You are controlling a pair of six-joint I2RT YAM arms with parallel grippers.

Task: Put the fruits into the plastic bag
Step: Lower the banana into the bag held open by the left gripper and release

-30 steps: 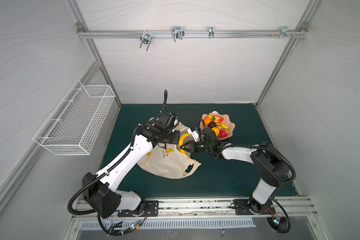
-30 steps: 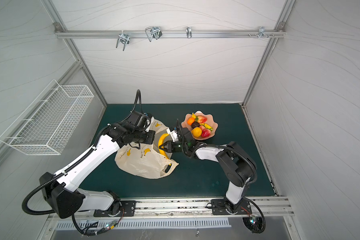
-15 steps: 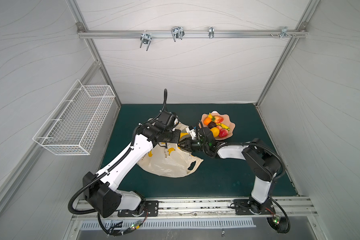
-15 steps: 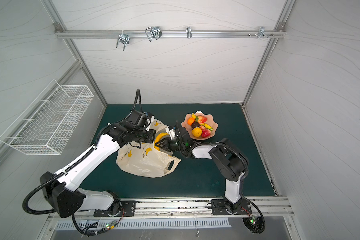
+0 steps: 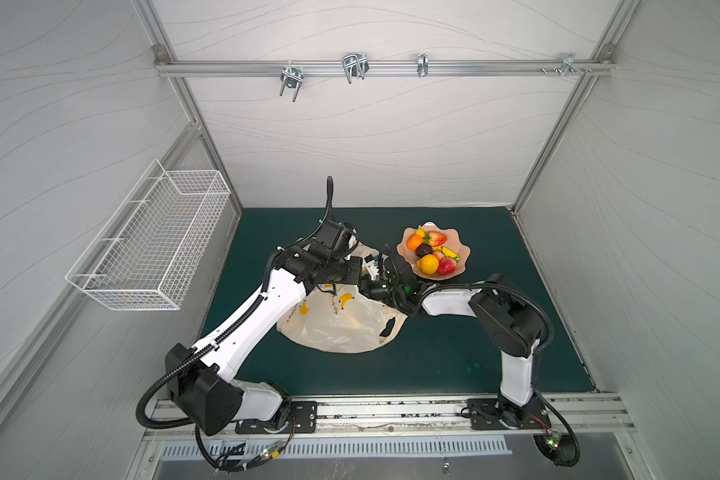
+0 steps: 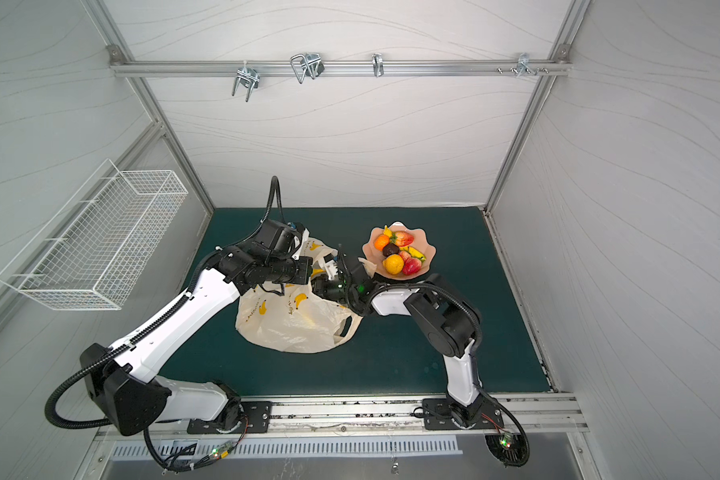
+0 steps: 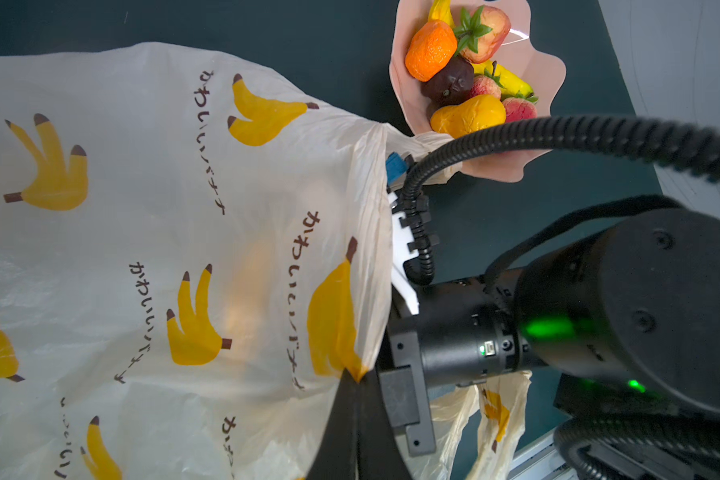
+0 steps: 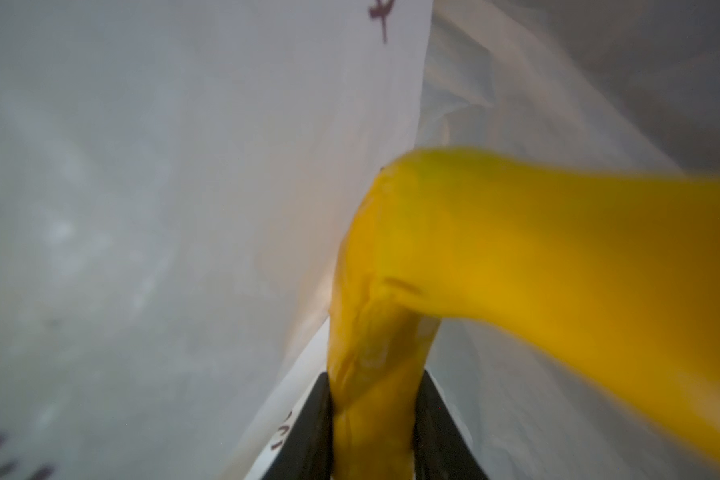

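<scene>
r pincer (image 8: 374,399) grips banana (image 8: 537,249) inside bag (image 7: 142,216); l pincer (image 7: 356,390) pinches its rim.

The plastic bag (image 7: 150,232) carried dark brown Japanese lettering (image 7: 208,141), かわいいバナナ, printed in repeated lines among its yellow banana pictures (image 7: 262,112). It read plainly in the left wrist view. In both top views the same print (image 5: 334,306) was too small to read. The right wrist view gave only blurred dark strokes (image 8: 378,16) on the bag's wall.
</scene>
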